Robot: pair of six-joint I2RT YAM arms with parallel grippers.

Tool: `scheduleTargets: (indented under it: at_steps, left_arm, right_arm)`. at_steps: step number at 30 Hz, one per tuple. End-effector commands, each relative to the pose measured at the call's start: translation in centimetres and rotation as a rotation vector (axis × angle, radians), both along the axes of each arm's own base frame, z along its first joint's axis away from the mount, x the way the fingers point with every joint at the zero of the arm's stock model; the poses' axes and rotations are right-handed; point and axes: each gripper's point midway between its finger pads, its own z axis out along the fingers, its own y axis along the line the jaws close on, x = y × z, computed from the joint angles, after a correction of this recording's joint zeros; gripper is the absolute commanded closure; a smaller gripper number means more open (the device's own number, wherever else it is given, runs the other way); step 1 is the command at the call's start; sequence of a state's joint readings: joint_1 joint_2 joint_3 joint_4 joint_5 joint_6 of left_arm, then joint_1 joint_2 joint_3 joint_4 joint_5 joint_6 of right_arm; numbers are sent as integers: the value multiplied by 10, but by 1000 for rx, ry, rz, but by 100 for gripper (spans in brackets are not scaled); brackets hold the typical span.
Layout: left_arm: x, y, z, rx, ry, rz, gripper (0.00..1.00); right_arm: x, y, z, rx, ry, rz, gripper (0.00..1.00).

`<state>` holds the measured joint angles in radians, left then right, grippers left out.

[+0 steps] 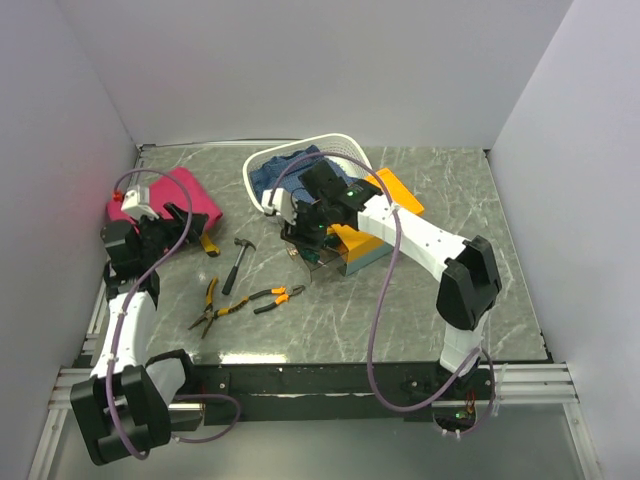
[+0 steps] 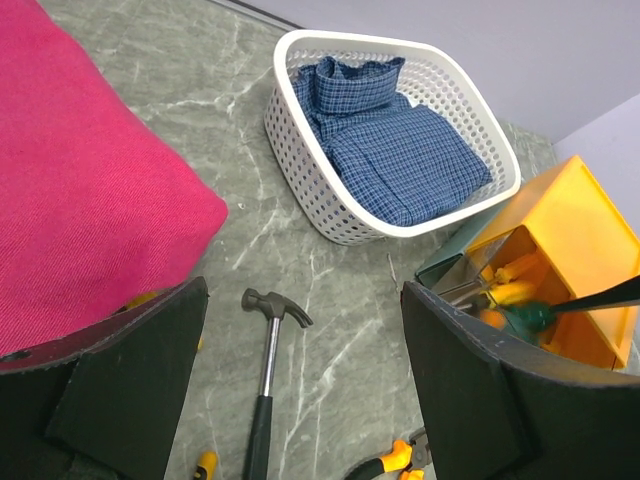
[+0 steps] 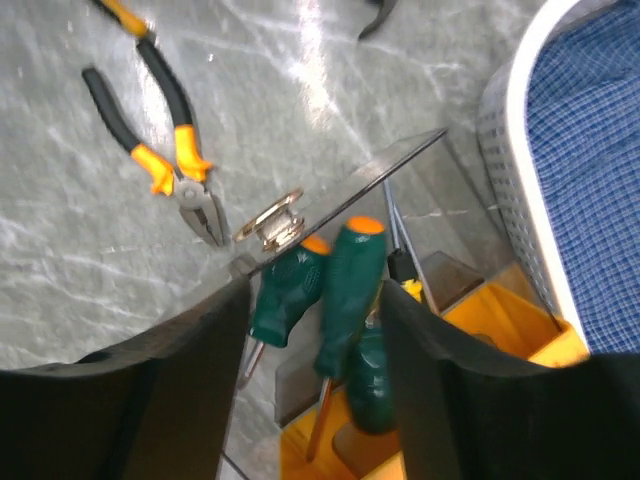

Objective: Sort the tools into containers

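Note:
The orange-yellow container [image 1: 397, 200] lies at mid-table with its clear drawer [image 3: 352, 188] pulled out toward the front. My right gripper [image 1: 311, 246] hovers over that drawer, open. A green-handled screwdriver [image 3: 350, 285] lies loose between the fingers, and others [image 3: 285, 295] rest in the drawer beside it. The hammer [image 1: 236, 262] lies on the table; my left gripper [image 2: 305, 400] stands wide open to the left of it, holding nothing. Two orange-and-black pliers [image 1: 262, 298] lie in front of the hammer.
A white basket [image 1: 345, 143] holding a folded blue checked cloth stands behind the container. A pink cloth [image 1: 186, 194] lies at the far left, just behind my left gripper. White walls close in the table on three sides.

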<state>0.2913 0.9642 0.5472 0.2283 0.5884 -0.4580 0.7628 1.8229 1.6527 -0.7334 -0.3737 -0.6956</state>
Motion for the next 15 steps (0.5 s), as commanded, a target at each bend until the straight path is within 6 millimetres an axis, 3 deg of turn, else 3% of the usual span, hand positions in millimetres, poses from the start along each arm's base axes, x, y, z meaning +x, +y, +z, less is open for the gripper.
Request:
scheduleTargets:
  at_steps: [1, 4, 6, 9, 10, 11, 13, 14, 15]
  left_arm:
    - [12, -12, 30, 11, -81, -52, 16]
    - [18, -33, 26, 18, -64, -120, 16]
    - [19, -46, 25, 27, -59, -162, 16]
    - [21, -76, 13, 41, -11, -264, 22]
    - [22, -89, 3, 51, 18, -313, 23]
    - [25, -92, 5, 75, 22, -330, 25]
    - [27, -91, -17, 155, 75, -362, 45]
    - [29, -91, -16, 173, 74, -377, 54]
    - [30, -91, -18, 204, 67, -400, 76]
  right_arm:
    - [7, 19, 83, 159, -105, -74, 35]
    - [9, 26, 114, 240, -139, -94, 35]
    - [15, 20, 133, 272, -199, -127, 35]
    - [32, -2, 138, 268, -253, -181, 36]
    - [38, -12, 131, 253, -247, -206, 37]
    - [53, -30, 128, 243, -243, -259, 38]
    - [69, -50, 120, 253, -187, -340, 42]
    - [86, -72, 114, 252, -161, -413, 44]
    - [90, -77, 112, 281, -117, -436, 52]
